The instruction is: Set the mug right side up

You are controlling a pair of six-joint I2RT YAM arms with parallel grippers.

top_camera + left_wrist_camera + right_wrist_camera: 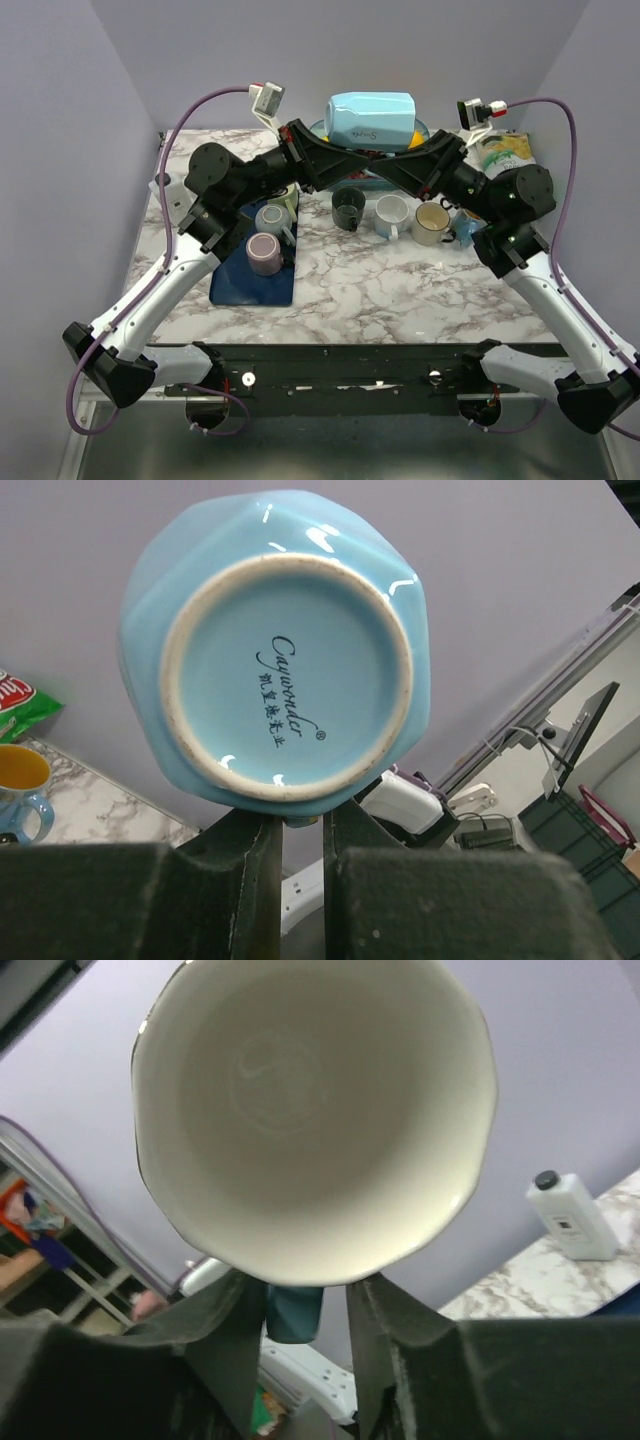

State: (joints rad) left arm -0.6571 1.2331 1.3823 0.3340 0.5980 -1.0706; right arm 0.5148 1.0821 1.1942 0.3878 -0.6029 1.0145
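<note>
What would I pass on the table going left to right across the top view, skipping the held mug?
white bottle → blue tray → dark green mug → white mug → cream mug → snack bag

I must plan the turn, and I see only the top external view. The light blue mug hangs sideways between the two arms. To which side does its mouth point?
Observer: Toward the right claw. Its wrist camera looks straight into the light blue mug, which is white inside.
Operator: Thank you. Does the right claw grip the mug firmly?
Observer: It seems not. The handle lies between its fingers, but a gap shows on one side.
</note>
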